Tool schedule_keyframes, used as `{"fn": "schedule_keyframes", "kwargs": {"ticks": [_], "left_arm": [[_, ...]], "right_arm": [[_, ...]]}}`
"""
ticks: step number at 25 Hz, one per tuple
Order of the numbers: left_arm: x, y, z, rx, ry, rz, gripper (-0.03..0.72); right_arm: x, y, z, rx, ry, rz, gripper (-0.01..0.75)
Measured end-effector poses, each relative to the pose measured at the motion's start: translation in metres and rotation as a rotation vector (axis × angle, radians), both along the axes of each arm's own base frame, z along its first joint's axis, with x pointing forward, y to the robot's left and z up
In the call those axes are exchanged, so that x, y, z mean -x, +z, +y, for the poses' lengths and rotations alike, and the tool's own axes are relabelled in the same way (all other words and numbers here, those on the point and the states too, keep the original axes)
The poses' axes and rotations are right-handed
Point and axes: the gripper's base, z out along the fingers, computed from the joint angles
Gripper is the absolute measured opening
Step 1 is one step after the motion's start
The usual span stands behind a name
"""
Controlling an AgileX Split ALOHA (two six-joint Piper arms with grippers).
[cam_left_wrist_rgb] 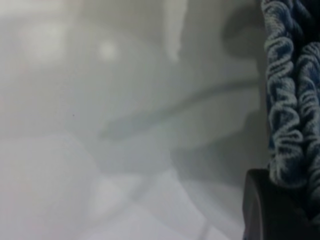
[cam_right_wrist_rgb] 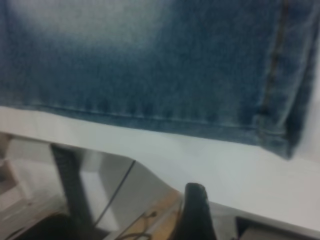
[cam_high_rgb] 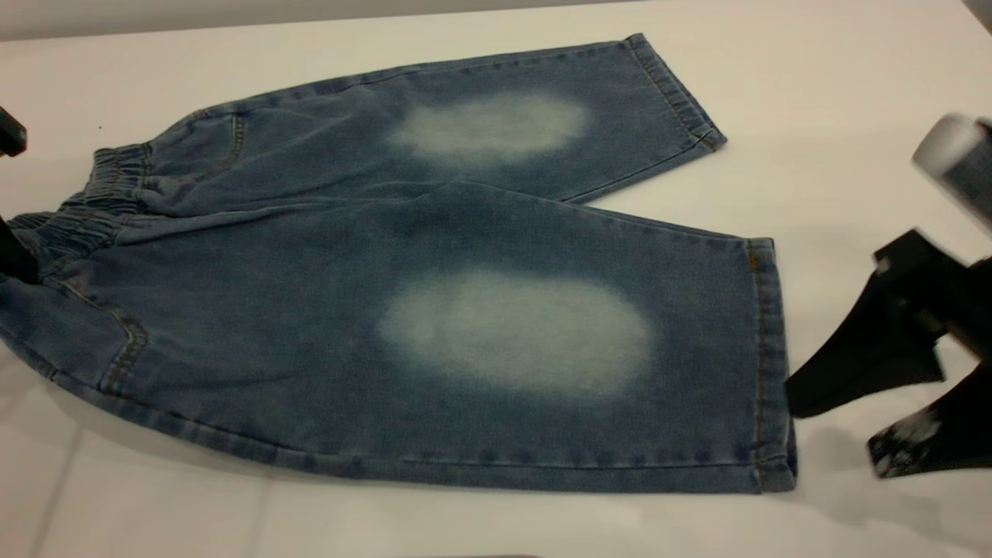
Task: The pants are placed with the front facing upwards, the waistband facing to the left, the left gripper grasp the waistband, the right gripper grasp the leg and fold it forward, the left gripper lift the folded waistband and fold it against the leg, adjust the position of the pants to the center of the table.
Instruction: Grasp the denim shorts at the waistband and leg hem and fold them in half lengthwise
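Here, the pants (cam_high_rgb: 434, 294) lie flat on the table (cam_high_rgb: 814, 77), waistband (cam_high_rgb: 85, 209) leftward, pale ovals on both legs. The left gripper (cam_high_rgb: 12, 201), mostly cut off, touches the waistband; its grip is indiscernible. The right gripper (cam_high_rgb: 833, 422) hovers spread beside the near hem.

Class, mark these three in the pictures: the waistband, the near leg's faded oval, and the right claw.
waistband (cam_high_rgb: 93, 201), exterior view, on the ruched elastic band.
faded oval (cam_high_rgb: 515, 329), exterior view, middle of the pale patch.
right claw (cam_high_rgb: 841, 426), exterior view, midway between its two fingertips.
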Motion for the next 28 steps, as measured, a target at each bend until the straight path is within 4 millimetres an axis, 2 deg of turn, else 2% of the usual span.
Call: {"fn": "schedule_keyframes", "kwargs": {"ticks": [9, 20, 28], "left_arm": [[0.0, 0.0, 0.0, 0.001, 0.0, 0.001, 0.097], [0.0, 0.0, 0.0, 0.0, -0.003, 0.001, 0.097], [0.0, 0.0, 0.0, 0.0, -0.003, 0.001, 0.097]], "right_arm": [[0.004, -0.031, 0.006, -0.088, -0.013, 0.072, 0.489], [0.005, -0.046, 0.009, -0.138, -0.037, 0.072, 0.458], [-0.013, -0.05, 0.012, -0.185, -0.027, 0.018, 0.456]]}}
